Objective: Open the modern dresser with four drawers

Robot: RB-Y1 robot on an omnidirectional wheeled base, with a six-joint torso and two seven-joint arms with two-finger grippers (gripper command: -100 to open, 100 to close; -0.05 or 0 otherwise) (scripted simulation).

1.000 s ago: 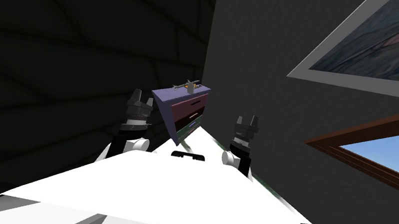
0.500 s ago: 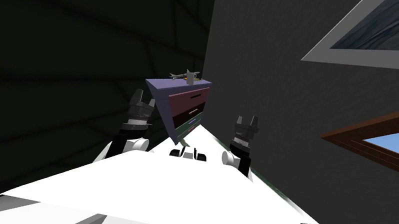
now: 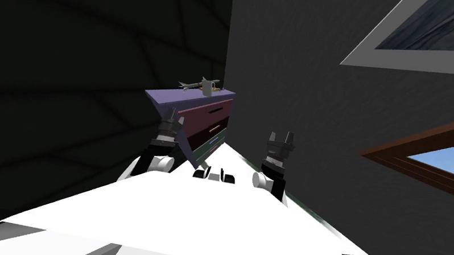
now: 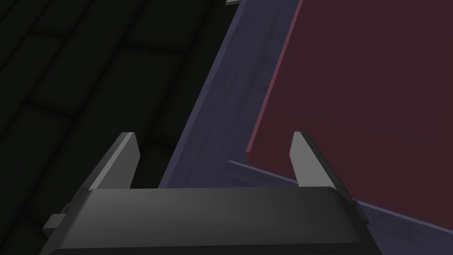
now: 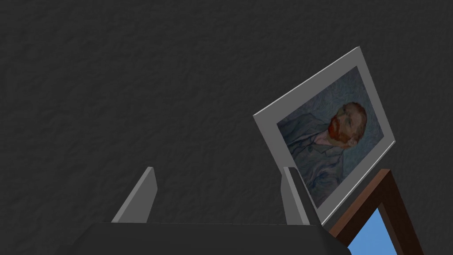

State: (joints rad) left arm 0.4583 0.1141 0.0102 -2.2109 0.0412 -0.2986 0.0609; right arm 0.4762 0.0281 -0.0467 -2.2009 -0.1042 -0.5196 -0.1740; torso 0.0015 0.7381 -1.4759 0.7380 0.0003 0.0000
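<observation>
REACH UNDER WAY: your left pincer [image 3: 173, 120] hangs at the near left corner of the dresser [image 3: 189, 102], which stands in the far corner of the room, a little left of centre. Its fingers are spread wide, with nothing between them but the dresser's purple frame [image 4: 221, 115]. A maroon drawer front [image 4: 362, 88] lies beyond one finger. No drawer looks pulled out, so the opening itself is judged not yet begun.

The next move, as it appears, calls for carrying that pincer right, off the frame and across the front to a handle [image 3: 215, 112]. The handle shows on the top drawer [image 3: 200, 114] as a thin dark stroke. You would need the fingers turned to straddle the bar and pressed together on it, then a straight pull toward you.

Your right pincer [image 3: 281, 136] is held up to the right of the dresser, well apart from it, fingers spread and empty.

Several things are hard to read. You cannot make out the handle's shape or how far it stands off the drawer. Nor can you tell whether the left fingers touch the frame or hover just short of it, or which drawer the maroon front in the left wrist view belongs to. The lower drawers are small and slanted in the head view, but four can be counted. Small grey things [image 3: 201, 84] on the dresser's top are too small to name.
</observation>
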